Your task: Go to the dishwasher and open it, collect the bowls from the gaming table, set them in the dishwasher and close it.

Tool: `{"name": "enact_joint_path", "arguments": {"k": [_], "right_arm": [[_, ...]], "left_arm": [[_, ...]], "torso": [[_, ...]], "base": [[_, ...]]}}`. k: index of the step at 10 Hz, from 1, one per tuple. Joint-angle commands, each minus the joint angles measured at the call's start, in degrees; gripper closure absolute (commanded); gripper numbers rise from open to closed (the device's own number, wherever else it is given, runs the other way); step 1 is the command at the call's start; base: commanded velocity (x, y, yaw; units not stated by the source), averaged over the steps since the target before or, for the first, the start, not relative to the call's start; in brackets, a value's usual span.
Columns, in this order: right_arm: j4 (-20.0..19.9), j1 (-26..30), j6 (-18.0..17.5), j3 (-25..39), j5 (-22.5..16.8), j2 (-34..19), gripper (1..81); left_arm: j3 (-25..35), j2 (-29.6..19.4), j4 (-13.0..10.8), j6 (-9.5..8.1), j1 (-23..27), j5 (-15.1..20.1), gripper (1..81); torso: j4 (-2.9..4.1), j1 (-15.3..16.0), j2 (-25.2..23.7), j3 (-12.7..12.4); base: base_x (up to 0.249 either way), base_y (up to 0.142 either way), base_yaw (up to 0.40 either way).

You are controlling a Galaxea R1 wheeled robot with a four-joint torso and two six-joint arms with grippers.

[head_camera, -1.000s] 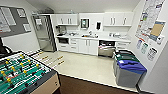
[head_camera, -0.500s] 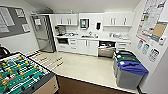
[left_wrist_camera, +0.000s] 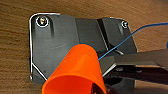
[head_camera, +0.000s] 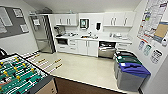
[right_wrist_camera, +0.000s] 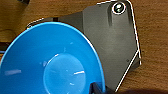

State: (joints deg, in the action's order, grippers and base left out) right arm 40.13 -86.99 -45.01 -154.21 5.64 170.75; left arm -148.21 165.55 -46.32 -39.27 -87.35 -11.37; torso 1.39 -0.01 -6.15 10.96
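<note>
An orange bowl (left_wrist_camera: 75, 72) hangs close to the left wrist camera, above the wood-look floor, with my left gripper (left_wrist_camera: 100, 88) shut on its rim. A blue bowl (right_wrist_camera: 52, 62) shows hollow side up in the right wrist view, and my right gripper (right_wrist_camera: 96, 88) is shut on its edge. In the head view the dishwasher (head_camera: 106, 52) stands under the counter across the room. Its steel front is tipped open and the dark inside shows above it. The gaming table (head_camera: 18, 75) with its green field is at the near left.
Blue and green lidded bins (head_camera: 131, 75) stand along the right wall near the dishwasher. A steel fridge (head_camera: 43, 35) is at the back left, with white cabinets (head_camera: 86, 47) and a sink counter between. The gaming table's rods with yellow-brown handles stick out over the pale open floor.
The whole head picture has shifted slightly, so the camera moved a little. Nothing in the room has visibly moved.
</note>
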Motion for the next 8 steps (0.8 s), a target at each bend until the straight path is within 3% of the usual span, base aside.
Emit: {"name": "enact_joint_path", "arguments": {"k": [1, 8], "right_arm": [[1.8, 2.1, 0.5, 1.7, 0.2, 1.8, 81.1], [1.7, 2.3, 0.5, 1.7, 0.2, 1.7, 81.1]], "left_arm": [[0.1, -0.7, -0.6, -0.02, 2.1, 1.9, 81.1], [0.1, -0.7, -0.3, -0.11, 2.1, 2.0, 81.1]], "torso": [[0.00, 0.0, 0.0, 0.0], [0.00, 0.0, 0.0, 0.0]], "base": [[0.131, 0.000, 0.000], [0.151, 0.000, 0.000]]}}
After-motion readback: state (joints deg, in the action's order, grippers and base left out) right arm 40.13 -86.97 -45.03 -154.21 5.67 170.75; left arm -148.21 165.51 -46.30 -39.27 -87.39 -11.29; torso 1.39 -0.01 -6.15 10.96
